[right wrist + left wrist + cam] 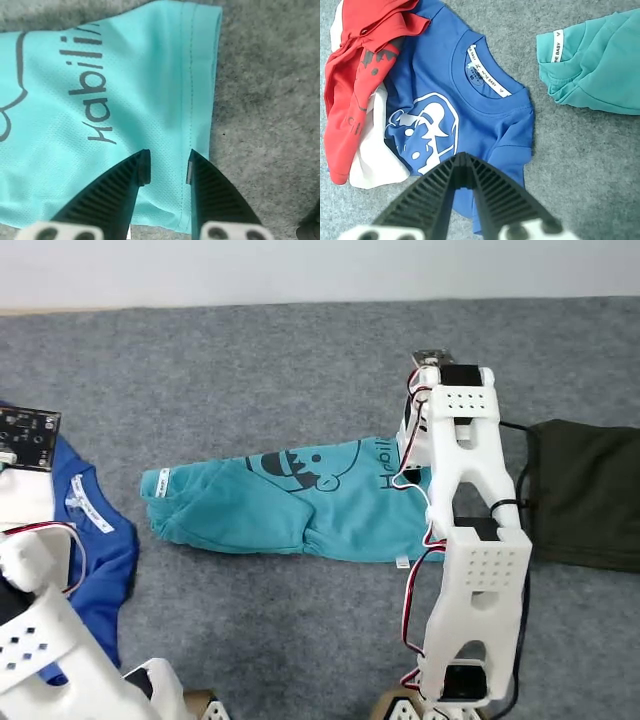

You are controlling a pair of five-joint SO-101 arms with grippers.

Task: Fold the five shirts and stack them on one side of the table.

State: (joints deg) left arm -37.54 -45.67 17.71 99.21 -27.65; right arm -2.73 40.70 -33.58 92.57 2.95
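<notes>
At the left edge of the desk (300, 360), a red shirt (360, 75), a white shirt (375, 165) and a blue shirt (440, 65) heaped together beneath the left tool (464, 159), clenched on nothing; in the middle, the teal shirt (290, 505) lying partly folded, the right tool (167, 167) released above its right hem; at the right edge, a dark shirt (590, 495) lying flat.

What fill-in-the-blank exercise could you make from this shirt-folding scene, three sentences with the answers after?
1. The shirt in the middle of the table, under the open right gripper, is ____ in colour.
2. The left gripper is ____ above the blue shirt.
3. The blue shirt's chest print is ____.
Missing words: teal; shut; white.
</notes>
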